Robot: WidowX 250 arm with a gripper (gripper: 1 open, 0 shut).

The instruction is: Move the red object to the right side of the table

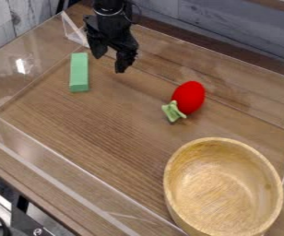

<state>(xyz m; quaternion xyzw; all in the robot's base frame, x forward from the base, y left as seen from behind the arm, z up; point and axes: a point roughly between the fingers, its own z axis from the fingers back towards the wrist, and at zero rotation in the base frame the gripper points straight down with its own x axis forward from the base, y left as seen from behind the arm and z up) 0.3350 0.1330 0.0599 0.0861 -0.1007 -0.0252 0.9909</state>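
The black metal claw (105, 64), its fingers apart, is left of the matte red egg-shaped toy fruit (189, 96) in view.

Red toy fruit (189, 94), egg-shaped, matte, bright red body. Light green leafy stem at one end. No highlight on the skin. Lies on its side, long axis diagonal; stem end points to the lower left of the view, rounded red end to the upper right. Sits on bare wood, right of centre in the view. Whole fruit visible.

Table (101, 138): brown wood top, visible grain, satin look with pale reflections toward the left edge. Flat, level. Low clear walls along its edges, see-through, catching light at left. Fills most of the view, running diagonally; fruit rests directly on it.
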